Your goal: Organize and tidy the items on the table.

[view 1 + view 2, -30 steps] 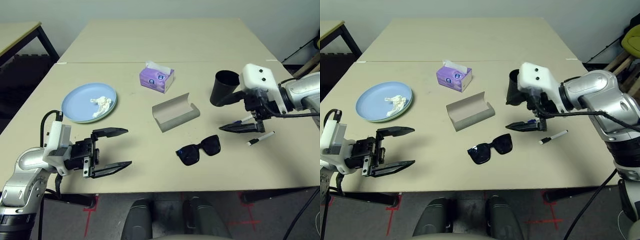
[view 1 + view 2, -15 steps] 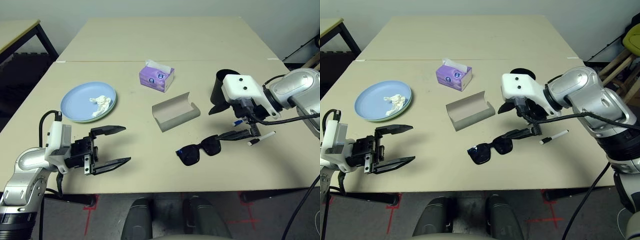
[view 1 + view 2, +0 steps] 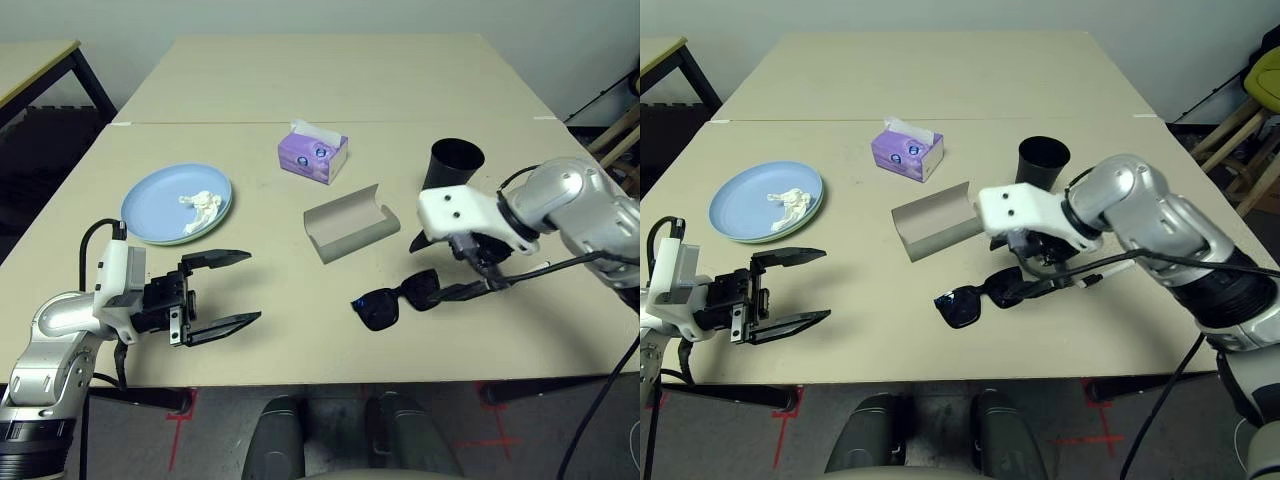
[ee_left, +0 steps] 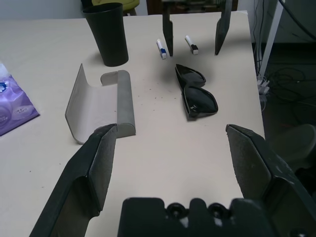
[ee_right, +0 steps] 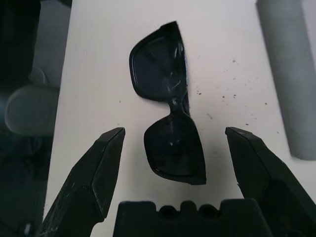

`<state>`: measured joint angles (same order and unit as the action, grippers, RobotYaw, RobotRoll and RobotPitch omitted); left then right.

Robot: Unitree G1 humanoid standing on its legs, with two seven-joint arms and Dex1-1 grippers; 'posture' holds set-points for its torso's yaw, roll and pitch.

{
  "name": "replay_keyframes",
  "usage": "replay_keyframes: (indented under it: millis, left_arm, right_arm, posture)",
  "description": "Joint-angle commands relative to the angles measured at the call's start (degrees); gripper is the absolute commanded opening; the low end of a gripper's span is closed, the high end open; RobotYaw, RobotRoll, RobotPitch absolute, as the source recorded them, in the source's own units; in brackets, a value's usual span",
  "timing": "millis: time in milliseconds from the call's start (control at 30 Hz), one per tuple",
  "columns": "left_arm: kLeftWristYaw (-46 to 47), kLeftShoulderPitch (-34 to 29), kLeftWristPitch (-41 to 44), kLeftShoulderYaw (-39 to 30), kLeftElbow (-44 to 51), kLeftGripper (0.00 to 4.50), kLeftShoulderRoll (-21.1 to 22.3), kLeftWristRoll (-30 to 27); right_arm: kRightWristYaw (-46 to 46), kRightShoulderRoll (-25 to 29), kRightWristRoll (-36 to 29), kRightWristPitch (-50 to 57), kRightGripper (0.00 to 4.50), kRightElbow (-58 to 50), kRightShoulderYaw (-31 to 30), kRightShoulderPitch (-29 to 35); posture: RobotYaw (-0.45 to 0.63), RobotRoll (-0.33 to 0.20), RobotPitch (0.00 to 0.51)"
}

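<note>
Step in hand judged as pickup of black plastic sunglasses (image 5: 170,106) lying on beige matte table (image 3: 300,330) near grey oblong case (image 3: 350,224): right gripper (image 5: 173,148) wide open, empty, straddling the near lens; next, lower and close.

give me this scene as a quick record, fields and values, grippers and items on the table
left gripper: open, holding nothing, near the table's front edge
right gripper: open, poised over the sunglasses, one finger on each side
sunglasses: black, flat on the table
glasses case: grey, lying open, empty
plate: blue, holds a crumpled tissue
cup: black, upright
pens: two, white, beyond the sunglasses in the left wrist view
tissue box: purple
</note>
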<state>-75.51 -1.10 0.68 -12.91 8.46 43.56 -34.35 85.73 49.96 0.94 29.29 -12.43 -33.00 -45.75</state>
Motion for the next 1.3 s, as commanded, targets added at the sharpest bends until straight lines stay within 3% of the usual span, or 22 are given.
replay_keyframes:
  millis: [33, 600, 967, 1300]
  left_arm:
    - [0.22, -0.73, -0.45, -0.04, 0.74, 4.47, -0.38, 0.19]
    - [2.84, -1.03, -0.19, 0.57, 2.57, 4.47, -1.31, 0.67]
    - [3.95, -1.20, -0.12, 1.56, 3.49, 4.47, -1.34, 1.15]
    - [4.59, -1.64, -0.06, 2.28, 4.20, 4.47, -1.46, 1.51]
  right_arm:
    - [0.12, -1.08, 3.10, -1.52, 4.50, 0.88, -2.07, -0.37]
    - [1.06, -7.01, 14.61, 0.39, 4.50, 3.37, -7.79, -0.87]
    - [1.60, -10.15, 18.46, -0.29, 4.50, 5.92, -9.68, -1.68]
    - [1.45, -11.85, 18.12, -5.53, 4.50, 5.96, -8.66, -1.54]
  posture:
    - [0.11, 0.000, 0.072]
    - [0.13, 0.000, 0.073]
    - [0.13, 0.000, 0.079]
    - [0.13, 0.000, 0.082]
